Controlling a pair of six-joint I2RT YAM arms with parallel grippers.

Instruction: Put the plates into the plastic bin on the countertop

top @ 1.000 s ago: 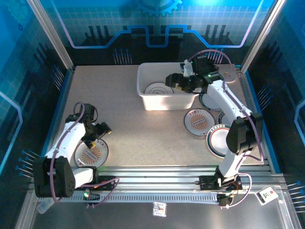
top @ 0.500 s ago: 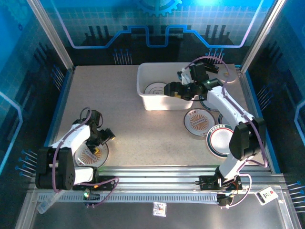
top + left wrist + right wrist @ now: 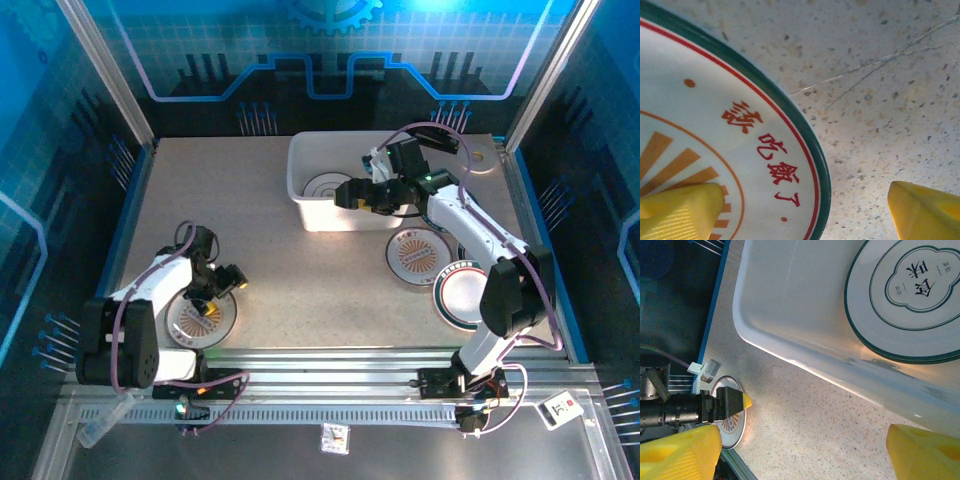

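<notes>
Since a second ago, the left end effector [image 3: 228, 281] has shifted right along the near left of the tabletop [image 3: 290, 270]. The right end effector [image 3: 348, 195] has moved left over the near wall of the plastic bin [image 3: 298, 190].

One bin stands far centre, holding one green-rimmed plate [image 3: 325, 187]. One orange-sunburst plate [image 3: 205, 322] lies near left. Right of the bin lie an orange-centred plate [image 3: 418, 252] and a green-rimmed plate [image 3: 460, 297], with more partly hidden under the right arm.

The left end effector is open, its yellow fingertips [image 3: 680, 210] spread across the sunburst plate's rim, one above the plate, the other above bare tabletop. The right end effector is also open, wide apart above the bin's near wall, with the bin's plate just beyond it.
</notes>
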